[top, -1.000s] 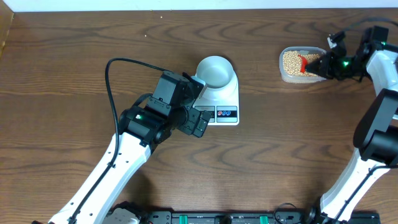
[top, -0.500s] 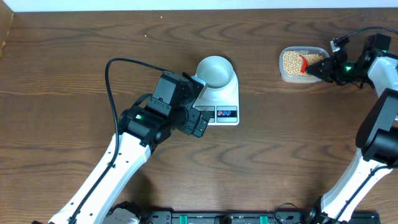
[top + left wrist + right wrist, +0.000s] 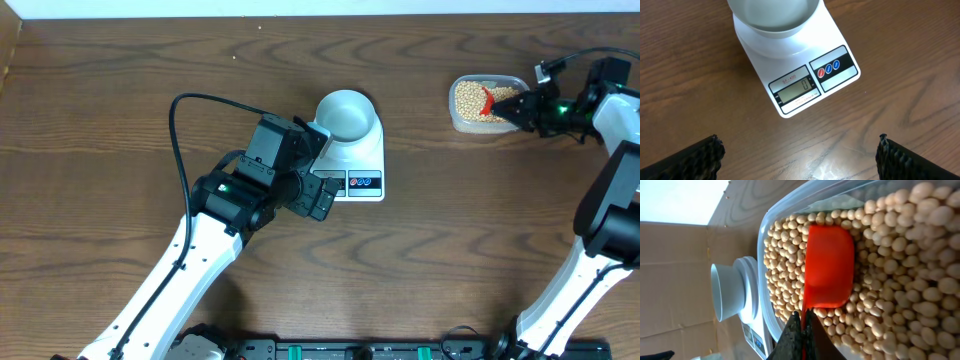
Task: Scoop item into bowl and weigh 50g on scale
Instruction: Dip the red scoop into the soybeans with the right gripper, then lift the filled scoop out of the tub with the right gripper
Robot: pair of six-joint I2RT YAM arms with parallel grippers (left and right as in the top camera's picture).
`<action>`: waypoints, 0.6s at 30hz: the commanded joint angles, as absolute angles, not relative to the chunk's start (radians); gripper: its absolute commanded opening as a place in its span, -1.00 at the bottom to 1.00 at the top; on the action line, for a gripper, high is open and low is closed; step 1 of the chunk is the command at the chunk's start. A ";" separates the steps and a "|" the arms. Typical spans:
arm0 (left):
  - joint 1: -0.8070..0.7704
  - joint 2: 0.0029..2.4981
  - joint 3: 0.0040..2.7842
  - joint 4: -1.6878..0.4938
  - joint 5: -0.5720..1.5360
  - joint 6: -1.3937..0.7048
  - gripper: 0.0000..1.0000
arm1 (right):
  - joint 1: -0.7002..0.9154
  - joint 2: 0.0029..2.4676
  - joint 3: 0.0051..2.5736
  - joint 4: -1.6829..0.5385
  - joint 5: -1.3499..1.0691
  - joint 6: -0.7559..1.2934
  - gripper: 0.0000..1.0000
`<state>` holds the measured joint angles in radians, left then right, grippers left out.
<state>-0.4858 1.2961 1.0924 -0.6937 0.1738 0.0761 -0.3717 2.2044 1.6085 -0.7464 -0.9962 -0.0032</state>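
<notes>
Your colours: warm browns, whites, one red-orange accent.
You see a dark brown, wood-grained tabletop [image 3: 450, 250], a white scale [image 3: 795, 60] with a grey display [image 3: 796, 90] and red and blue buttons [image 3: 829, 69], a pale blue-white bowl [image 3: 345, 112], tan-yellow beans [image 3: 900, 280], a red-orange scoop [image 3: 829, 272] and a clear tub [image 3: 455, 118].

A robotics lab: two arms [image 3: 180, 260] at a wooden table [image 3: 460, 240].

One scale [image 3: 352, 165] sits mid-frame, with one display [image 3: 796, 90], one red button [image 3: 821, 72] and two blue buttons [image 3: 828, 69]. One bowl [image 3: 346, 112] stands on it. One tub [image 3: 483, 122] at upper right holds one scoop [image 3: 829, 265] and beans [image 3: 890, 295] too many to count. Two arms: left arm [image 3: 190, 260], right arm [image 3: 610, 200]. Two grippers: left gripper [image 3: 322, 196], right gripper [image 3: 801, 332].
</notes>
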 commanded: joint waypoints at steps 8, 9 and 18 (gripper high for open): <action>-0.483 1.294 1.084 -0.696 0.161 0.082 0.99 | -0.437 2.211 1.606 -0.764 -1.156 -0.052 -0.98; -0.483 1.294 1.084 -0.696 0.161 0.082 0.99 | -0.442 2.211 1.606 -0.769 -1.159 -0.059 -0.98; -0.483 1.294 1.084 -0.696 0.161 0.082 0.99 | -0.466 2.211 1.606 -0.820 -1.225 -0.118 -0.98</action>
